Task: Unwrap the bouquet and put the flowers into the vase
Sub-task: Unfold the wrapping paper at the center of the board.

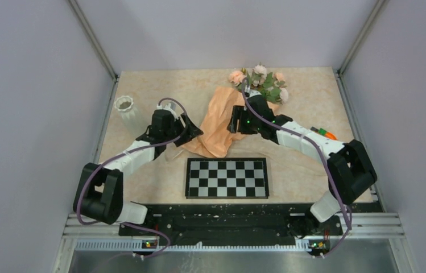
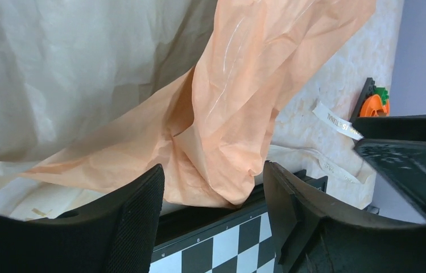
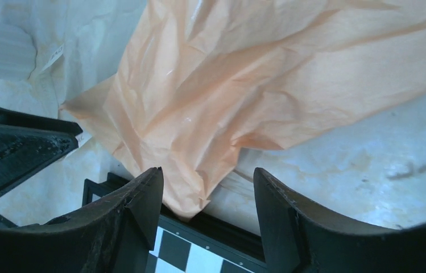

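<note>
As left tool (image 2: 211,170) gapes | bouquet paper (image 2: 239,102) tip between jaws, seemingly untouched

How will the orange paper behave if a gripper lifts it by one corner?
The orange paper would probably flop and drape, since it lies in soft, creased folds. It looks thin, so it is likely light and perhaps easy to tear.

Right arm (image 1: 301,136) and paper (image 1: 220,122) cover the flowers' (image 1: 263,82) stems.
</note>
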Available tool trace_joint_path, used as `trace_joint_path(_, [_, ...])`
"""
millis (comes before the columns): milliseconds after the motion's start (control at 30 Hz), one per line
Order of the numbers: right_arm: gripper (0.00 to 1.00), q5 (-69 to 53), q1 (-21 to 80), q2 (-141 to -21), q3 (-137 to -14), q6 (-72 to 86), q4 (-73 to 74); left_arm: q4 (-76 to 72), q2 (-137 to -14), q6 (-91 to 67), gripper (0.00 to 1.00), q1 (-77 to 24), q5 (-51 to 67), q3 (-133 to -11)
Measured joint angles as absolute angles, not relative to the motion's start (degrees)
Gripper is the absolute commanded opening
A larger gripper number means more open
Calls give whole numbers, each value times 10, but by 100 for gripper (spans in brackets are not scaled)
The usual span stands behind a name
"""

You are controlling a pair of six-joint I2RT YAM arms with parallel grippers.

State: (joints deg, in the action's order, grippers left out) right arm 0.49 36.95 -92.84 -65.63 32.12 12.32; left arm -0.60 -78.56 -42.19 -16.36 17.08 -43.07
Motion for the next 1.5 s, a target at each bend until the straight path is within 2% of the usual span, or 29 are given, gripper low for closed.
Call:
trace_joint_path(100, [61, 8, 345, -896, -637, 317, 133, -17, -812, -438, 76, -180, 171, -424])
trace_joint_path(200, [61, 8, 318, -864, -617, 312, 138, -22, -831, -451, 76, -197, 171, -423])
trace_joint_path(500, [61, 10, 274, -763, -566, 304, 161, -28, -881, -457, 62, -236, 145, -429])
trace_joint_path(667, [61, 10, 271, -743, -555, 305, 169, -30, -902, -452, 47, -241, 133, -441])
trace_joint_path(867, [61, 10, 271, -740, -555, 305, 176, -44, -905, -432, 23, -247, 125, -441])
trace_joint_path(1067, [61, 10, 271, -737, -555, 307, 177, -61, -905, -395, 10, -271, 113, -441])
trace_joint_path(1500, [61, 17, 271, -691, -534, 311, 196, -63, -882, -291, 7, -375, 20, -450])
